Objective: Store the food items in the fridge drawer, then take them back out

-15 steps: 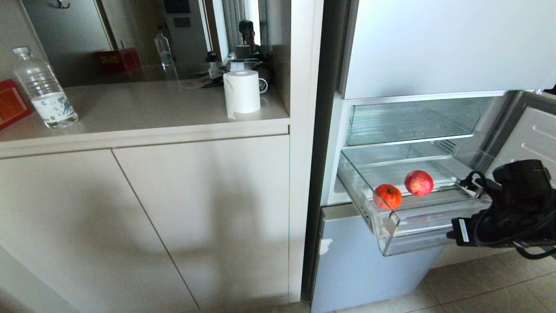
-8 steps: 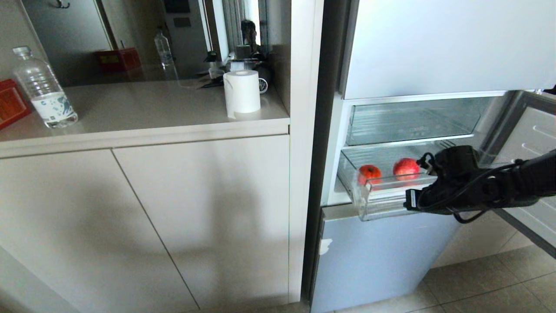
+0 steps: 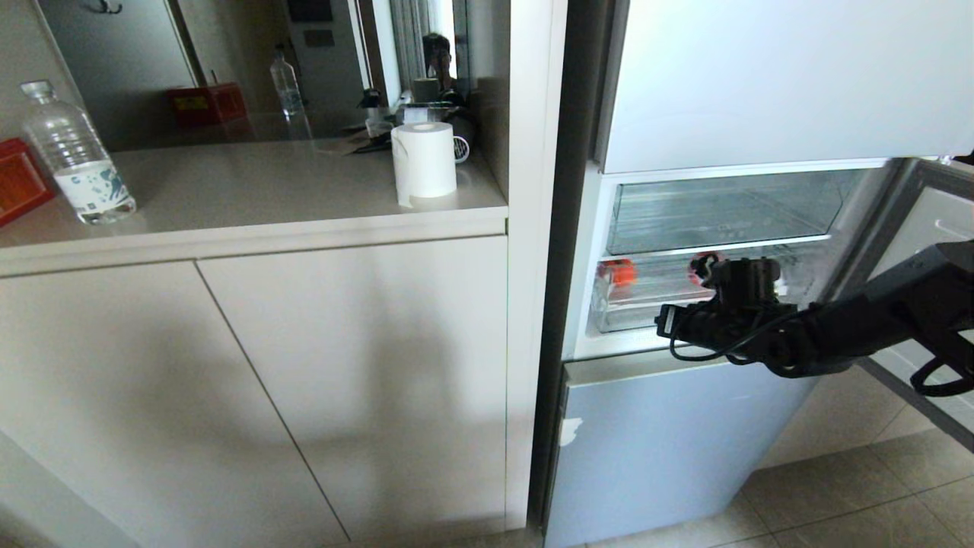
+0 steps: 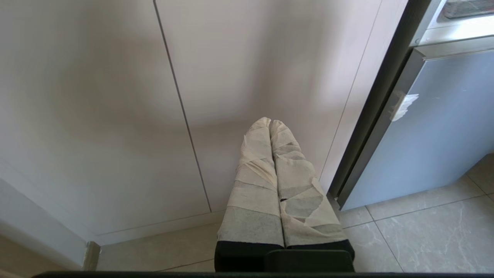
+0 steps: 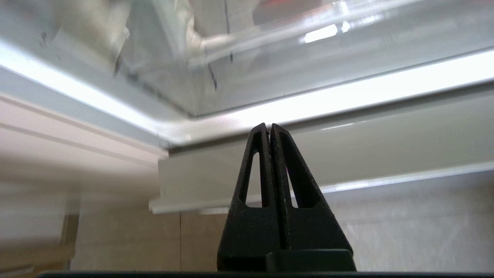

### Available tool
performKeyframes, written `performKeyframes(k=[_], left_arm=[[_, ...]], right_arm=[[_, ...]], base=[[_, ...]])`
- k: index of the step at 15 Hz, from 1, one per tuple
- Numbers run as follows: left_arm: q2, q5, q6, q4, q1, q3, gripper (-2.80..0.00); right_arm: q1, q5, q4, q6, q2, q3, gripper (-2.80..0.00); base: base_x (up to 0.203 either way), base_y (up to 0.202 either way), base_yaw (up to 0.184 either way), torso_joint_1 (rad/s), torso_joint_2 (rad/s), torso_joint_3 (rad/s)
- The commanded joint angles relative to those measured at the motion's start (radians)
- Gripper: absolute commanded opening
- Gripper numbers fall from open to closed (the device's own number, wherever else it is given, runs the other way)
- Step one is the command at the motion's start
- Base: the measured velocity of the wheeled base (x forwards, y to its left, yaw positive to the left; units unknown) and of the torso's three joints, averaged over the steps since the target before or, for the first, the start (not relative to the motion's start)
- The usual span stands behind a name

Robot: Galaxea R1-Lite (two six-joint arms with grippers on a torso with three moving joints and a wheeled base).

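Observation:
The clear fridge drawer (image 3: 639, 306) sits pushed into the fridge, below a taller clear drawer (image 3: 723, 209). Inside it the orange-red food item (image 3: 617, 271) shows at the left. The red food item (image 3: 701, 262) peeks out behind my right arm. My right gripper (image 3: 668, 321) is shut and empty, reaching in from the right to the drawer's front. In the right wrist view its tips (image 5: 269, 126) lie at the drawer's white front strip (image 5: 347, 96); contact is unclear. My left gripper (image 4: 270, 122), fingers wrapped in tape, is shut and parked low before the cabinet doors (image 4: 115, 96).
The fridge door (image 3: 932, 228) stands open at the right, over a tiled floor (image 3: 860, 495). A blue-grey lower door (image 3: 662, 449) is shut under the drawer. On the counter (image 3: 251, 221) to the left stand a water bottle (image 3: 72, 160), a paper roll (image 3: 424, 162) and a red box (image 3: 19, 179).
My right arm has reached forward toward the fridge. The drawer has slid from far out to fully in, carrying both food items with it. The left arm is still.

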Motion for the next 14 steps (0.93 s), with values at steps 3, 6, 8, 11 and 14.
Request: performKeyframes(k=[3, 6, 8, 11, 14], left_arm=[[0.002, 0.000, 0.000, 0.001, 0.000, 0.000, -2.80], [0.002, 0.000, 0.000, 0.001, 0.000, 0.000, -2.80], [0.002, 0.000, 0.000, 0.001, 0.000, 0.000, -2.80], [0.002, 0.000, 0.000, 0.001, 0.000, 0.000, -2.80], [0.002, 0.000, 0.000, 0.001, 0.000, 0.000, -2.80]], right_arm=[[0.022, 0.000, -0.005, 0.003, -0.045, 0.071, -2.80], [0.038, 0.005, -0.008, -0.002, -0.197, 0.254, -2.80], [0.039, 0.007, -0.009, -0.009, -0.367, 0.409, -2.80], [0.034, 0.003, -0.006, -0.052, -0.693, 0.668, -2.80], [0.016, -0.008, -0.006, -0.193, -1.116, 0.945, -2.80]], base=[[0.000, 0.000, 0.000, 0.000, 0.00, 0.000], [0.000, 0.000, 0.000, 0.000, 0.00, 0.000], [0.000, 0.000, 0.000, 0.000, 0.00, 0.000], [0.000, 0.000, 0.000, 0.000, 0.00, 0.000], [0.000, 0.000, 0.000, 0.000, 0.00, 0.000]])
